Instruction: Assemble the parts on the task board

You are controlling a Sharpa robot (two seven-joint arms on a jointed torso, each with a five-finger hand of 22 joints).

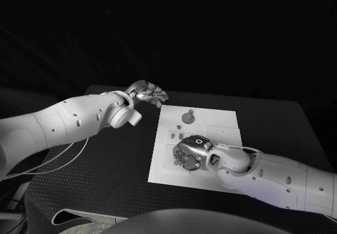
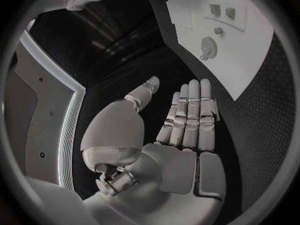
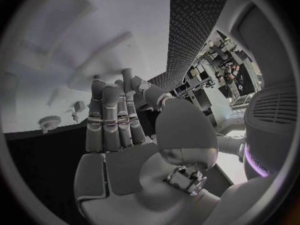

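On the black table [image 1: 91, 180] in the head view, you see the white task board [image 1: 214, 122] lying flat at the middle, with a round grey part [image 1: 188, 117] with a small stem sitting on its far half and a few smaller parts [image 1: 179, 136] nearer the centre. Your right hand [image 1: 188, 155] hangs palm-down over the board's near left area, right on top of a cluster of parts; whether it grips one you cannot tell from here. Your left hand [image 1: 147, 91] floats above the table just past the board's far left corner, apart from everything. Judge these parts as small, light, rigid pieces, likely smooth and apt to slip or skate on the board, so take them with a fingertip pinch across the rim or stem. From the left wrist view, the left hand [image 2: 181, 135] shows flat, fingers straight side by side, thumb out, holding nothing, with the round part [image 2: 208, 48] on the board [image 2: 250, 70] well beyond it. From the right wrist view, the right hand [image 3: 125, 135] has fingers upright and close together, thumb bent toward their tips; a small grey part shows between them, so it likely has a hold.
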